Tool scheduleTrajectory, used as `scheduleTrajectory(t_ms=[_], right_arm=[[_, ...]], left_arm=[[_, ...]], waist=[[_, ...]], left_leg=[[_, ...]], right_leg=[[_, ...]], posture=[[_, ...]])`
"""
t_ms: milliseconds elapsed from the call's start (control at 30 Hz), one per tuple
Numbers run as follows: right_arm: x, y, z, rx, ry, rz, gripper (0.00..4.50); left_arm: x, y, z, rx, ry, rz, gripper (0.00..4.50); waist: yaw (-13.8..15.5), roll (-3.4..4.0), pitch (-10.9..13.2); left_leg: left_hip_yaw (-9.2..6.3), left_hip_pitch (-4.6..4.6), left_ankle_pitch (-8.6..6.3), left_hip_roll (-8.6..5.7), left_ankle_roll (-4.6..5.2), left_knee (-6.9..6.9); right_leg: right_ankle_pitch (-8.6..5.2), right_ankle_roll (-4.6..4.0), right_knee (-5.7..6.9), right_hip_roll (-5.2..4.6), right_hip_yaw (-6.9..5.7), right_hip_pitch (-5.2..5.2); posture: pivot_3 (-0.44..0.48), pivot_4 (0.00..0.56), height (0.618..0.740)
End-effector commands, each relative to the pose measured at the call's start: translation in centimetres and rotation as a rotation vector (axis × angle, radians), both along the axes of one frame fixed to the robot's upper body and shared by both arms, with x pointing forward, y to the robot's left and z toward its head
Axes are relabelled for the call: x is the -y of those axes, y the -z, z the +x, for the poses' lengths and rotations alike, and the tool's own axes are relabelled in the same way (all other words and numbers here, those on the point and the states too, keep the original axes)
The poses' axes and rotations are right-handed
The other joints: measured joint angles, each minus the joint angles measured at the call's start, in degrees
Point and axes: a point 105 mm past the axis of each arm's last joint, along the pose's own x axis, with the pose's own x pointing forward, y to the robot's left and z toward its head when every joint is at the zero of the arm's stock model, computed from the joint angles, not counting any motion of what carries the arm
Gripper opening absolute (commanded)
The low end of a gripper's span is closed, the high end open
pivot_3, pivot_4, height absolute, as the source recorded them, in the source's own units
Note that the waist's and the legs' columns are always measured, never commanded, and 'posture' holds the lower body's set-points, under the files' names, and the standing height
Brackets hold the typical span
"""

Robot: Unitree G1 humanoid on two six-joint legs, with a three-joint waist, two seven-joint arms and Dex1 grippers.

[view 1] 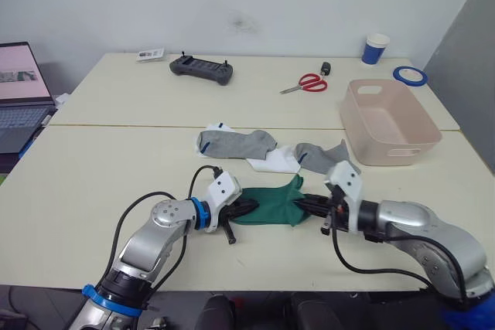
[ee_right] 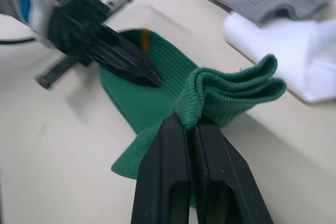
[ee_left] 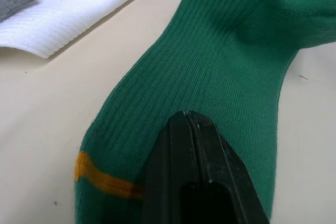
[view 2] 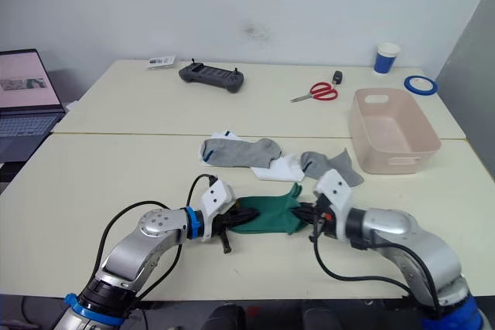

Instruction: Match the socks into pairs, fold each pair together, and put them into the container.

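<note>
In the near half of the table [view 1: 93, 191], both arms meet over the dark green socks [view 1: 271, 205], which lie flat on the tabletop between them. The left claw [view 1: 246, 208] is clenched, its black fingers pressed together on top of the toe end, beside a thin orange stripe [ee_left: 105, 179] across the fabric. The right claw [view 1: 303, 203] has the cuff end nipped tight, and from its wrist you can see the green fabric [ee_right: 231, 90] bunched up in folds above the fingertips, more than one layer pinched there.

Just behind the green, a white sock [view 1: 274, 163] lies flat, with a grey sock [view 1: 236, 143] overlapping its left end and another grey sock [view 1: 321, 154] at its right, both showing small dark-blue marks at the cuff.

Off to the right, near that grey one, the pale pink container [view 1: 389, 120] sits upright, its handle slots visible.

Further back: red-handled scissors [view 1: 305, 83], a small black object [view 1: 326, 69] beside them, a black handheld controller [view 1: 203, 70], a small card [view 1: 150, 55], a blue paper cup [view 1: 375, 49] and a roll of blue tape [view 1: 409, 75]. A laptop [view 1: 22, 94] stands open at far left.
</note>
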Motion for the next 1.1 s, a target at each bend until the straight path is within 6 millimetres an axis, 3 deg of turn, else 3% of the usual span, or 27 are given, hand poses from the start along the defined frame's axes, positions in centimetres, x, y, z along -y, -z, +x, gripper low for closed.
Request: scheduleTrajectory(t_ms=[33,300,433,667,733,833,1000,1100], right_arm=[[-2.3,-0.7,0.1,-0.005,-0.068,0.023,0.04],[-4.7,-0.7,1.4,-0.065,-0.127,0.016,0.04],[-5.4,-0.2,1.6,-0.084,-0.135,0.008,0.04],[-7.0,1.8,2.3,-0.117,-0.104,-0.019,0.04],[-7.3,1.7,2.4,-0.115,-0.102,-0.011,0.55],[-7.7,0.0,1.9,-0.077,-0.132,0.018,1.47],[-6.7,-1.8,0.9,-0.027,-0.173,-0.006,3.16],[-5.8,-3.0,0.3,-0.005,-0.198,-0.001,3.16]], left_arm=[[-0.5,1.0,-0.1,-0.029,-0.02,0.036,0.0],[-1.9,-1.9,-0.5,0.021,-0.029,0.013,0.0],[-3.1,-0.8,-1.0,-0.007,-0.055,0.053,0.0],[-2.6,0.1,-1.3,-0.031,-0.065,0.037,0.0],[-2.5,0.1,-1.3,-0.032,-0.064,0.036,0.0],[-3.0,-0.1,-1.0,-0.027,-0.084,0.031,0.0],[-4.5,-1.3,-0.6,-0.042,-0.168,-0.034,0.0],[-5.6,-2.7,-0.8,-0.049,-0.213,-0.097,0.0]], waist=[[0.04,0.0,0.0],[0.03,0.0,0.0],[0.01,0.02,0.01],[0.03,0.02,0.01],[0.02,0.02,0.01],[0.02,0.02,0.01],[0.03,0.03,0.01],[-0.04,0.03,0.02]], left_leg=[[-0.01,0.0,0.0,0.0,0.0,0.0],[0.0,-0.09,0.0,0.02,0.01,0.0],[-0.03,-0.11,0.0,0.04,0.01,-0.04],[-0.01,-0.09,0.0,0.02,0.01,-0.01],[-0.01,-0.09,0.0,0.02,0.01,-0.01],[-0.01,-0.1,0.0,0.02,0.01,-0.01],[-0.03,-0.1,0.0,0.03,0.01,-0.02],[-0.04,-0.11,0.0,0.04,0.01,-0.03]], right_leg=[[0.01,0.0,0.01,0.0,-0.01,0.01],[0.01,0.0,-0.03,0.0,-0.01,-0.07],[-0.01,-0.02,-0.04,0.01,-0.03,-0.1],[0.0,-0.02,-0.04,-0.02,-0.02,-0.07],[0.0,-0.02,-0.04,-0.02,-0.02,-0.07],[0.0,-0.02,-0.04,-0.02,-0.02,-0.07],[0.0,-0.02,-0.04,-0.02,-0.04,-0.09],[0.0,-0.02,-0.04,-0.02,-0.05,-0.09]], posture=[[0.0,0.15,0.74],[0.0,0.15,0.74],[0.0,0.15,0.74],[0.0,0.15,0.74],[0.0,0.15,0.74],[0.0,0.15,0.74],[0.0,0.15,0.74],[0.0,0.15,0.74]])
